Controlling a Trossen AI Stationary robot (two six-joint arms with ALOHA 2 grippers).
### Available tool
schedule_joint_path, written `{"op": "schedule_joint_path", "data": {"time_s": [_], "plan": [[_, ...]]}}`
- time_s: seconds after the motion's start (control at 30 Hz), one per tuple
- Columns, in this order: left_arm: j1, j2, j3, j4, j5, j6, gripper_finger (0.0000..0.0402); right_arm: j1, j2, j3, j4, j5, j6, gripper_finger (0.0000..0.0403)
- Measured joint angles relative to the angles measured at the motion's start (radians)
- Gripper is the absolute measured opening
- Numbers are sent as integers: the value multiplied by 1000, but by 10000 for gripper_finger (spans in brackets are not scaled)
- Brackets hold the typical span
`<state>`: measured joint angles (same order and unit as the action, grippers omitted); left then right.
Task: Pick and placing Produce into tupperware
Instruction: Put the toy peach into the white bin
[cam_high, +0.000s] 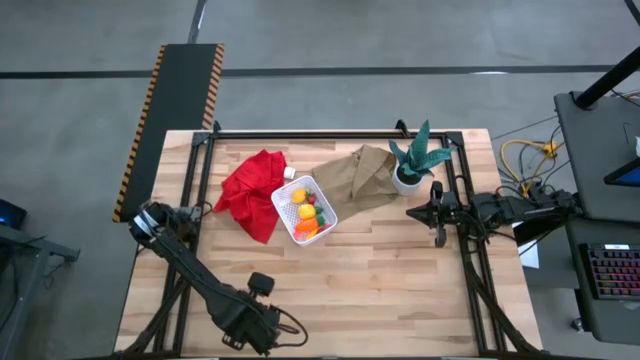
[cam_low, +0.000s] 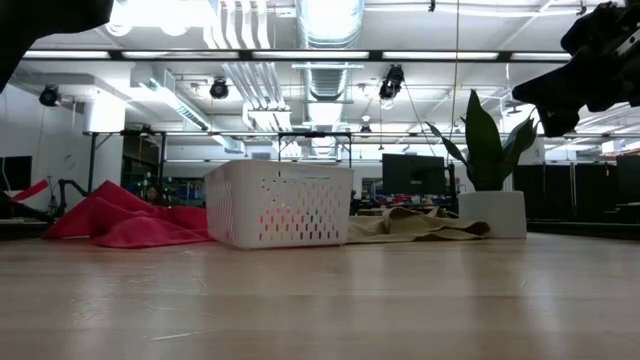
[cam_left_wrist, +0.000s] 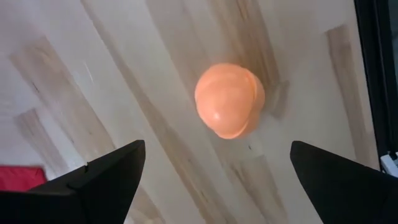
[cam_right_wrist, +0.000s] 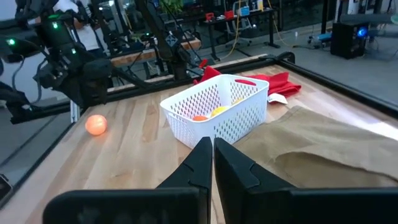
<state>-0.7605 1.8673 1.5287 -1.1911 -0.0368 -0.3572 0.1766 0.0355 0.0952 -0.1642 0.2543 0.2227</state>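
- The white basket (cam_high: 303, 209) sits mid-table between the red cloth (cam_high: 250, 190) and the brown paper bag (cam_high: 355, 174), so either arm can probably reach it. Lemons and a carrot are already inside.
- One peach ball (cam_left_wrist: 229, 99) is on the bare wood, right under the left gripper (cam_left_wrist: 214, 180), whose fingers are spread wide on either side of it (looks lined up for a grab, nothing touching).
- The right gripper (cam_right_wrist: 212, 163) waits at the right edge near the potted plant (cam_high: 415, 160), fingers pressed together, holding nothing.
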Motion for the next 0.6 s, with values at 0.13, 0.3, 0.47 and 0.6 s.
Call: {"op": "schedule_joint_path", "data": {"time_s": [0.13, 0.3, 0.47, 0.6], "plan": [[0, 0, 0, 4, 0, 21, 386, 0, 0, 0, 11, 0, 38, 9], [-1, 0, 0, 5, 2, 39, 386, 0, 0, 0, 22, -52, 57, 9], [-1, 0, -1, 15, 2, 68, 386, 0, 0, 0, 29, -61, 60, 9], [-3, 14, -13, 88, 0, 52, 386, 0, 0, 0, 29, -66, 66, 9]]}}
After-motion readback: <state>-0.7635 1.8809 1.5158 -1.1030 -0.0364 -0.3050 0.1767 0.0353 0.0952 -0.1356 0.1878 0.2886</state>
